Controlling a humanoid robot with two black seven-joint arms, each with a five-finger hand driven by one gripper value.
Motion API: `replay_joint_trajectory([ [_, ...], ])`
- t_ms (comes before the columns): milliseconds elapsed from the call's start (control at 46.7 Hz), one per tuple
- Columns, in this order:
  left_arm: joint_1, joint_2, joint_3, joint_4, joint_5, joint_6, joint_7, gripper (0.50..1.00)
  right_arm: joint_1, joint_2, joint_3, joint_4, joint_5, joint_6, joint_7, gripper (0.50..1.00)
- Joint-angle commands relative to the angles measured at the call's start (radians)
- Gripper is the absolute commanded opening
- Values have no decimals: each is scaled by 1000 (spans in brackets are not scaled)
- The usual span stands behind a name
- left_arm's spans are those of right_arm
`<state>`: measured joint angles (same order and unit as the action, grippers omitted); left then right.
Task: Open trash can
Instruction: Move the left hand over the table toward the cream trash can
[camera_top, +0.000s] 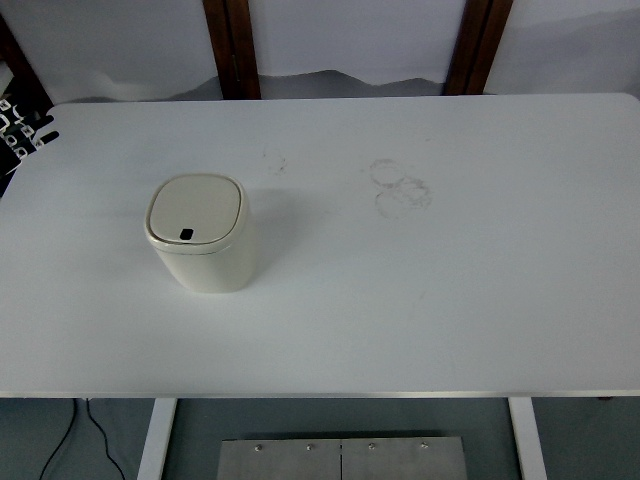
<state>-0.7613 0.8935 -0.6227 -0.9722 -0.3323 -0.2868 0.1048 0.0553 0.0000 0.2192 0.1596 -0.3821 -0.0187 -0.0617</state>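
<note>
A small cream trash can (201, 235) stands upright on the white table (420, 300), left of centre. Its rounded square lid (196, 209) lies flat and closed, with a small dark button (187, 234) near the lid's front edge. Of my hands, only the left shows in the top view.
Faint ring stains (400, 185) mark the tabletop right of centre. Two dark wooden posts (232, 48) (478, 45) stand behind the far edge. My black-and-white patterned left gripper is off the table's far left corner. A metal plate (342, 458) lies below the near edge.
</note>
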Motion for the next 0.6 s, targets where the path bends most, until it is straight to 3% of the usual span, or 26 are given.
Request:
replay_joint_trajectory([
  [0, -68, 31, 63, -39, 27, 6, 33, 1000, 0, 0, 0, 0, 0, 0, 0, 995],
  [300, -427, 81, 478, -100, 117, -43, 138, 1000, 0, 0, 0, 0, 0, 0, 0, 995],
  [578, -670, 48, 590, -102, 252, -149, 259, 1000, 0, 0, 0, 0, 0, 0, 0, 995],
])
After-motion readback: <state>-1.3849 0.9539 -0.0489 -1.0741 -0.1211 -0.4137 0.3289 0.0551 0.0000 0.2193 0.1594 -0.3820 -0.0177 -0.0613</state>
